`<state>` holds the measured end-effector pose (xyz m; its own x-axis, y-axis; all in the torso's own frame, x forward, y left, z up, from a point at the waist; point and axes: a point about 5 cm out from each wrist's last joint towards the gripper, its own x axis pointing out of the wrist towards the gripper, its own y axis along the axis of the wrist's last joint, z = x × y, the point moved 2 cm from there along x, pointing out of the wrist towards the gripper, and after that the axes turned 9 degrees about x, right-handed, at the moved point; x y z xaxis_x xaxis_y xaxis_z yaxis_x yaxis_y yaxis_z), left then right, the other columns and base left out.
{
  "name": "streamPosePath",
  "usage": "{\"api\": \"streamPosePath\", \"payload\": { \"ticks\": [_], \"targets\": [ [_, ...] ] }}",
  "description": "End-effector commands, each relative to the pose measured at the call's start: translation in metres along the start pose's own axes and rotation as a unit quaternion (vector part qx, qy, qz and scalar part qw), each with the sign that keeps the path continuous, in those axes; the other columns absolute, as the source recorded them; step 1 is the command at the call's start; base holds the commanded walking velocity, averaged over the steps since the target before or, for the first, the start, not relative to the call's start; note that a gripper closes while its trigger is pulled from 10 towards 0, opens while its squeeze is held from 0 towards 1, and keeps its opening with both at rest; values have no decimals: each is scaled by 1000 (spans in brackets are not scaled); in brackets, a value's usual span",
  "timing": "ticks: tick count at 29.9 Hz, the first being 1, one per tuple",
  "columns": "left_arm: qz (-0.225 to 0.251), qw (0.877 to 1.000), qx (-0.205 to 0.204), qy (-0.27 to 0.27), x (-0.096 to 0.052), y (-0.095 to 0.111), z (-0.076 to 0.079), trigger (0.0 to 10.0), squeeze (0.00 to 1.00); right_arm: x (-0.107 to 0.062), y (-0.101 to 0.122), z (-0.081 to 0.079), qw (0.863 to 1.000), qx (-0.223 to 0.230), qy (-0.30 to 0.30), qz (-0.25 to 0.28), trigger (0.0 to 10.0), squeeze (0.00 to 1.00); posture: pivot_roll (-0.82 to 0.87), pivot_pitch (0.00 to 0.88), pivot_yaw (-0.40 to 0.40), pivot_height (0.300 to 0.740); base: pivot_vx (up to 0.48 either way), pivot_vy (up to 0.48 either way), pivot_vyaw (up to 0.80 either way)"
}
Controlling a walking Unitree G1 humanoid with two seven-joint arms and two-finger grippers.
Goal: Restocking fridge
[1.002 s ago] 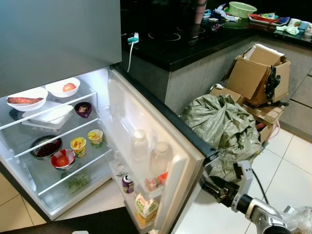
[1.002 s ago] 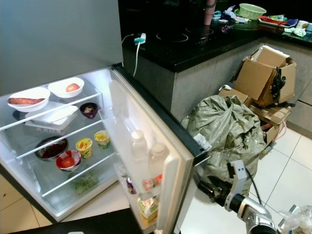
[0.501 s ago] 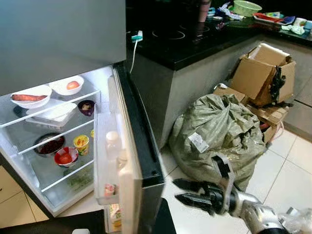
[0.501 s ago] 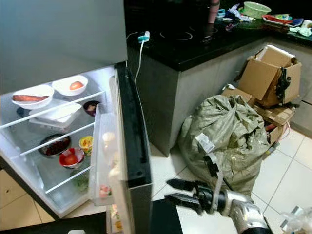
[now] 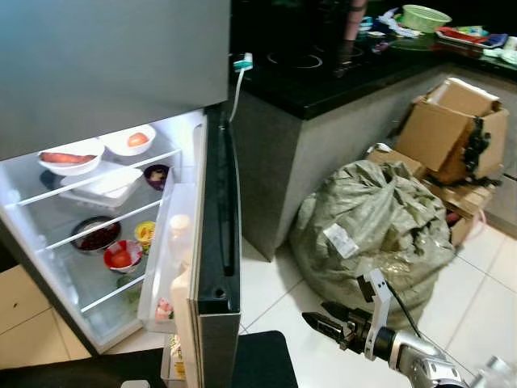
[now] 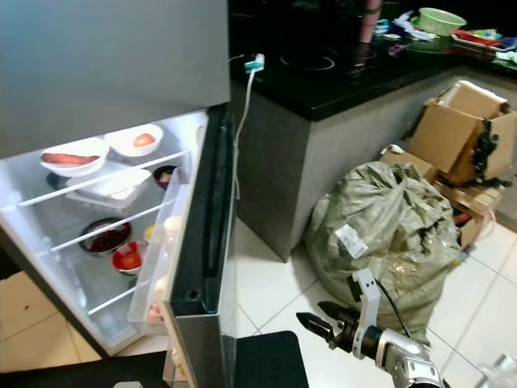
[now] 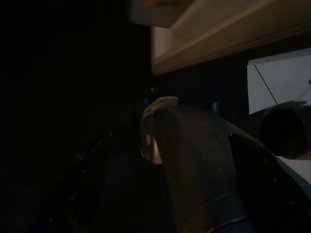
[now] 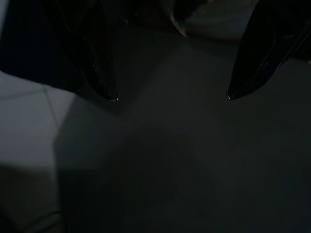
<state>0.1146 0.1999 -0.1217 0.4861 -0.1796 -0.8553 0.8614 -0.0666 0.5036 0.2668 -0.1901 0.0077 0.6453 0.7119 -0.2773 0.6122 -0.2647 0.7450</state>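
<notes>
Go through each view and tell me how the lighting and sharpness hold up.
Left eye view: the fridge interior is brightly lit and near overexposed; the black counter is dark with dull glare; the picture is fairly sharp. Right eye view: the same. Left wrist view: very dark and soft, with pale patches at one edge. Right wrist view: dim; the right end effector fingertips are open facing the grey outer face of the fridge door.

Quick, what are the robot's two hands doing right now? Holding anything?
Right gripper: jaws open, holding nothing, low over the white floor near the fridge door.
Left gripper: its wrist view is too dark to tell.
</notes>
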Motion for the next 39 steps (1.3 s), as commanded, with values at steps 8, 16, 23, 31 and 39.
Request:
{"api": "streamPosePath", "payload": {
  "ticks": [8, 16, 23, 31, 39],
  "targets": [
    [-32, 999, -8, -7, -2, -18, 7, 10000, 0, 9, 7, -1, 1000, -28, 0, 14, 10000, 0, -72, 23, -62, 740, 0, 0, 712],
    [-35, 999, -8, -7, -2, -19, 8, 10000, 0, 16, 19, -9, 998, -49, 18, 25, 10000, 0, -74, 23, -62, 740, 0, 0, 712],
    [-35, 999, -6, -5, -2, -18, 8, 10000, 0, 27, 33, -20, 995, -77, 46, 39, 10000, 0, -69, 18, -65, 740, 0, 0, 710],
    [-36, 999, -5, -2, -2, -18, 7, 10000, 0, 39, 51, -31, 991, -105, 57, 60, 10000, 0, -65, 13, -67, 740, 0, 0, 710],
    [-36, 999, -6, 0, -2, -18, 7, 10000, 0, 52, 67, -39, 986, -139, 43, 75, 10000, 0, -61, 11, -72, 740, 0, 0, 706]
  ]
}}
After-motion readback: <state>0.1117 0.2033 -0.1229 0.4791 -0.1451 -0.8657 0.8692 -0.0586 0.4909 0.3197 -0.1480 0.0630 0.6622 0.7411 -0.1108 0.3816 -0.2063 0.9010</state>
